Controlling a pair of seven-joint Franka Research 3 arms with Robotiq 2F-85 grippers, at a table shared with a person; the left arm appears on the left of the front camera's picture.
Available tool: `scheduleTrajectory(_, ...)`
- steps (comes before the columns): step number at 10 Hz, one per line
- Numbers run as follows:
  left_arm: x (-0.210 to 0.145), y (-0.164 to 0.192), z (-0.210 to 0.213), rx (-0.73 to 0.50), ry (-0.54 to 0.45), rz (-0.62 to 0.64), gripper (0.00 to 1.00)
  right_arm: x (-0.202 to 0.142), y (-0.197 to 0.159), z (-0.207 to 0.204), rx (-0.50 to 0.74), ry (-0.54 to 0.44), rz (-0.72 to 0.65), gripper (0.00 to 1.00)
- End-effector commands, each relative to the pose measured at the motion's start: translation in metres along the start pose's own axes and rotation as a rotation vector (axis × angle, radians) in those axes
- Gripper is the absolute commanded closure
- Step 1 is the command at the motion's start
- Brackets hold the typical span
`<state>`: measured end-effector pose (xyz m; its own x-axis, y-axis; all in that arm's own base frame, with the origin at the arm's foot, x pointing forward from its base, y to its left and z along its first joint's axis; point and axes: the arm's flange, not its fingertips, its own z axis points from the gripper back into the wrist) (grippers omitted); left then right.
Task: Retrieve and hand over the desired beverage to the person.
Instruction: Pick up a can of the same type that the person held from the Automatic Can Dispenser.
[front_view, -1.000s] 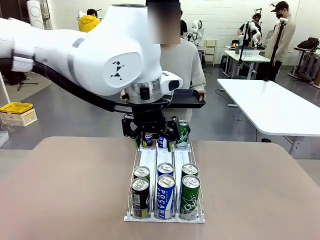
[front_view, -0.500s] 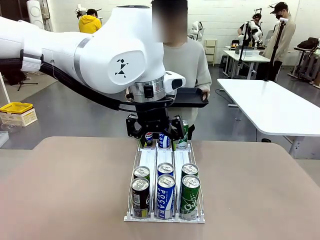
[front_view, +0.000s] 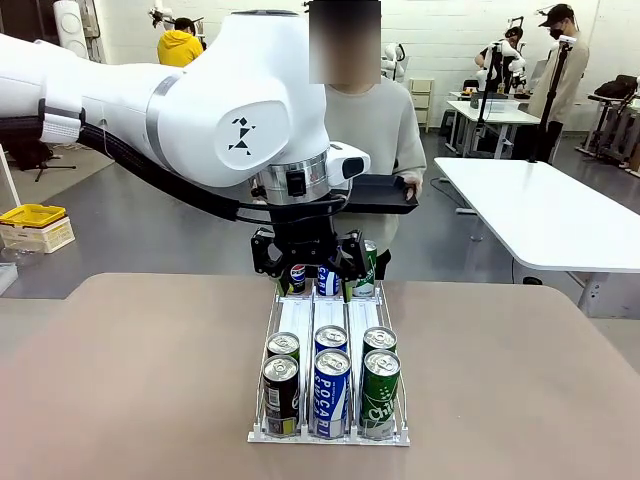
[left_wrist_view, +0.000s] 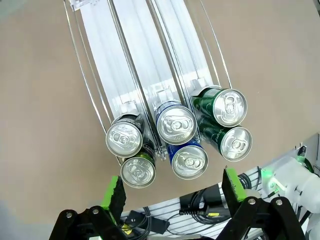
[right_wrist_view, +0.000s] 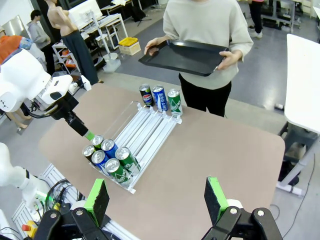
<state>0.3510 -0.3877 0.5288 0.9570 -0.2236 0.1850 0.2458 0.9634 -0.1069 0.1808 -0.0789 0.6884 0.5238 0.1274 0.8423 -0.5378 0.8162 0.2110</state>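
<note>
The left gripper (left_wrist_view: 172, 179) is held above the cans (left_wrist_view: 176, 125) with fingers spread; the right gripper (right_wrist_view: 157, 192) is likewise spread.

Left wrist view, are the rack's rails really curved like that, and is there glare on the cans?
Left wrist view: the wide-angle lens bows the rack rails outward. Front view: the same rails run straight. Left wrist view: the can tops catch soft overhead highlights, but nothing is washed out.

Left end effector (left_wrist_view: 173, 187) and right end effector (right_wrist_view: 156, 199) both wide open
</note>
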Motion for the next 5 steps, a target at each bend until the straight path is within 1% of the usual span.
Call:
scheduleTrajectory(1,0.000,0.000,0.000,0.000,0.000,0.000,0.00,-0.001,0.000,-0.002,0.015,0.001,0.003,0.00)
scheduleTrajectory(2,-0.004,-0.012,-0.008,0.002,0.025,0.035,0.00,-0.001,0.000,-0.002,0.015,0.001,0.003,0.00)
scheduleTrajectory(3,-0.008,-0.022,-0.015,0.028,0.005,0.113,0.00,-0.001,0.000,-0.002,0.015,0.001,0.003,0.00)
scheduleTrajectory(4,-0.009,-0.026,-0.023,0.035,-0.005,0.183,0.00,-0.001,0.000,-0.002,0.015,0.001,0.003,0.00)
scheduleTrajectory(5,-0.009,-0.028,-0.029,0.020,0.019,0.222,0.00,-0.001,0.000,-0.002,0.015,0.001,0.003,0.00)
